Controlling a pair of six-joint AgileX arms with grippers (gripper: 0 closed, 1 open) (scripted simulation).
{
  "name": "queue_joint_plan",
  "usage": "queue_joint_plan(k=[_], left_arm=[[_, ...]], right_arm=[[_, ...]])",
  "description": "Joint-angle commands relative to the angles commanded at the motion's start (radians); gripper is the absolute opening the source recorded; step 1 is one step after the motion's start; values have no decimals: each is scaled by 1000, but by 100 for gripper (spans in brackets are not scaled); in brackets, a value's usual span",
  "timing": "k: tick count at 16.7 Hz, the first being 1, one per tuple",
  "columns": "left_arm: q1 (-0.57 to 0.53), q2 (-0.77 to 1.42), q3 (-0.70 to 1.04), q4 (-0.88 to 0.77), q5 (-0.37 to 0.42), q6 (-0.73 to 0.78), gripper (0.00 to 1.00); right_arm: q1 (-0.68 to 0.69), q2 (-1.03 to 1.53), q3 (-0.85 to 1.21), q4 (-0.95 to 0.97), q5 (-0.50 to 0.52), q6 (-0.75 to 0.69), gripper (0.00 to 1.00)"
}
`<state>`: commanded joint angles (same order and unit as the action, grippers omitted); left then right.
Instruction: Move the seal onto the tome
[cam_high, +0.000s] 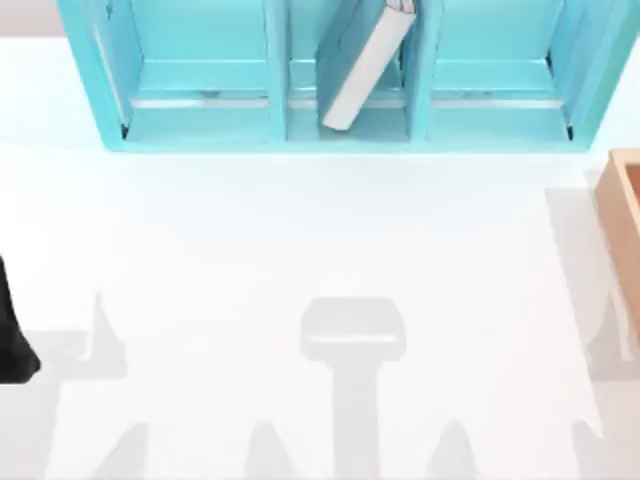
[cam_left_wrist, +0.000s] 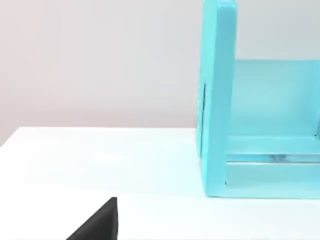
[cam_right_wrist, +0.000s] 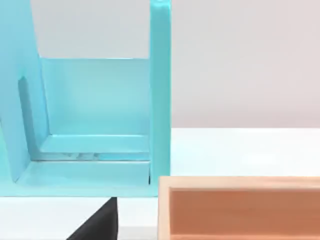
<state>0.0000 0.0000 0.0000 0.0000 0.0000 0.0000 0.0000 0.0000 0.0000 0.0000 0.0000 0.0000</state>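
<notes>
Presently tome (cam_high: 362, 62) leans tilted in shelf's (cam_high: 280, 135) middle compartment, box (cam_high: 622, 225) at worktop's (cam_high: 300, 240) right edge; finger state indeterminable.

The tome (cam_high: 362, 62), a thick teal-blue hardcover with white page edges, leans tilted inside the middle compartment of the teal shelf unit (cam_high: 200, 125), far from my left arm (cam_high: 12, 330), across the worktop and off to its right.
</notes>
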Motion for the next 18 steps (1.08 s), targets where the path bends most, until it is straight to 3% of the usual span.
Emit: queue_joint_plan(k=[4,8,18], left_arm=[[0,0,0,0,0,0,100],[0,0,0,0,0,0,100],[0,0,0,0,0,0,100]], right_arm=[[19,30,18,24,8,14,100],[128,213,127,145,54,89,100],[535,1214,699,834,284,284,100]])
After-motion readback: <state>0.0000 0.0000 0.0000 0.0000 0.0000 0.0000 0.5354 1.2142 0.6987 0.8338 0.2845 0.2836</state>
